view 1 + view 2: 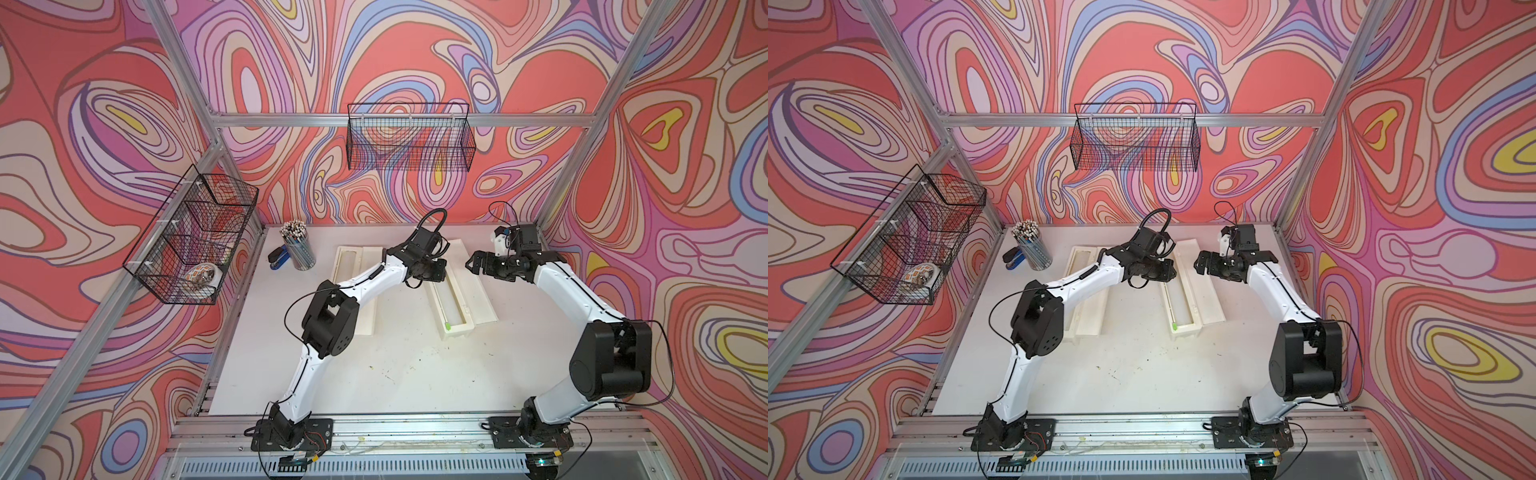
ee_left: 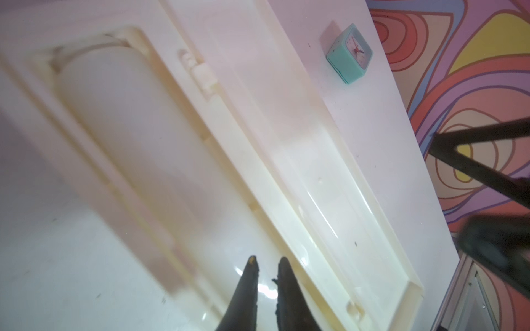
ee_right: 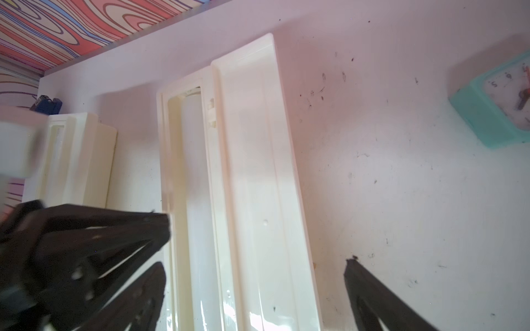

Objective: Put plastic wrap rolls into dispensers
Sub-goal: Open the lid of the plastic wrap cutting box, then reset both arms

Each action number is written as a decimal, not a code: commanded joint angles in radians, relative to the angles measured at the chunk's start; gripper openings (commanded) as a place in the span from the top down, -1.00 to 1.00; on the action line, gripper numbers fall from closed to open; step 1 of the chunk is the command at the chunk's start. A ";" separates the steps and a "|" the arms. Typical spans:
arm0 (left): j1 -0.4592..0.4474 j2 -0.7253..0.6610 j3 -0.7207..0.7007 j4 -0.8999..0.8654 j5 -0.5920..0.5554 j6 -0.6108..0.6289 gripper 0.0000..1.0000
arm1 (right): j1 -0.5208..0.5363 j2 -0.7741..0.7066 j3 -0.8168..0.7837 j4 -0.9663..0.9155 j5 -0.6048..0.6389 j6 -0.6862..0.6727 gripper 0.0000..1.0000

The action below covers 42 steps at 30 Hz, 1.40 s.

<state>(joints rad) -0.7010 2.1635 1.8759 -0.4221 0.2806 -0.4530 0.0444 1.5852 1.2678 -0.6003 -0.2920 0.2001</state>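
Two cream-white dispensers lie open on the table. The right dispenser (image 1: 465,326) (image 1: 1196,328) holds a glossy white plastic wrap roll (image 2: 129,129) (image 3: 198,200) in its trough, and its lid (image 3: 252,172) is folded flat beside it. My left gripper (image 2: 266,262) (image 1: 434,272) hovers just above that roll. Its fingers stand a narrow gap apart with nothing between them. My right gripper (image 3: 258,263) (image 1: 473,264) is wide open over the same dispenser's far end and holds nothing. The left dispenser (image 1: 353,266) (image 3: 80,160) is partly hidden by my left arm, and I cannot tell what it holds.
A cup of pencils (image 1: 297,245) and a blue stapler (image 1: 278,257) stand at the back left. A small teal clock (image 2: 350,54) (image 3: 493,114) sits on the table right of the right dispenser. Wire baskets hang on the back wall (image 1: 409,137) and the left wall (image 1: 191,237).
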 commanded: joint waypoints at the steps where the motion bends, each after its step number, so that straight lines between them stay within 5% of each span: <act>1: 0.033 -0.246 -0.151 0.071 -0.105 0.115 0.62 | -0.006 -0.045 -0.032 0.043 0.075 -0.027 -0.97; 4: 0.080 -0.442 -0.356 0.089 -0.195 0.169 0.28 | -0.010 -0.084 -0.082 0.098 0.147 -0.042 -0.97; 6: 0.127 -0.572 -0.495 0.084 -0.256 0.195 -0.51 | -0.012 -0.119 -0.128 0.142 0.232 -0.042 -0.97; 10: 0.241 -0.785 -0.749 0.099 -0.378 0.247 -0.99 | -0.018 -0.187 -0.271 0.291 0.345 -0.058 -0.97; 15: 0.374 -0.981 -1.046 0.244 -0.485 0.322 -1.00 | -0.021 -0.237 -0.489 0.615 0.375 -0.057 -0.97; 18: 0.459 -1.008 -1.184 0.364 -0.437 0.340 -1.00 | -0.020 -0.217 -0.579 0.764 0.391 -0.063 -0.97; 25: 0.551 -0.927 -1.428 0.842 -0.401 0.464 -1.00 | -0.021 -0.089 -0.794 1.335 0.381 -0.166 -0.97; 27: 0.579 -0.869 -1.515 1.080 -0.298 0.479 -1.00 | -0.020 -0.041 -0.829 1.471 0.371 -0.192 -0.97; 30: 0.592 -0.803 -1.477 1.079 -0.296 0.537 -1.00 | -0.021 0.047 -0.858 1.593 0.357 -0.201 -0.97; 32: 0.609 -0.742 -1.520 1.239 -0.251 0.555 -1.00 | -0.020 0.127 -0.883 1.718 0.330 -0.211 -0.97; 36: 0.676 -0.609 -1.567 1.467 -0.179 0.508 -1.00 | -0.020 0.120 -0.848 1.652 0.326 -0.213 -0.97; 38: 0.687 -0.657 -1.508 1.252 -0.205 0.484 -0.99 | -0.021 0.125 -0.817 1.594 0.321 -0.207 -0.97; 40: 0.685 -0.610 -1.524 1.388 -0.281 0.462 -0.99 | -0.022 0.125 -0.815 1.589 0.327 -0.205 -0.97; 42: 0.683 -0.649 -1.535 1.340 -0.351 0.433 -1.00 | -0.023 0.123 -0.817 1.588 0.333 -0.207 -0.97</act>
<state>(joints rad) -0.0311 1.5143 0.3603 0.9104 0.0490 -0.0113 0.0250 1.6970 0.4450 1.0031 0.0391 0.0078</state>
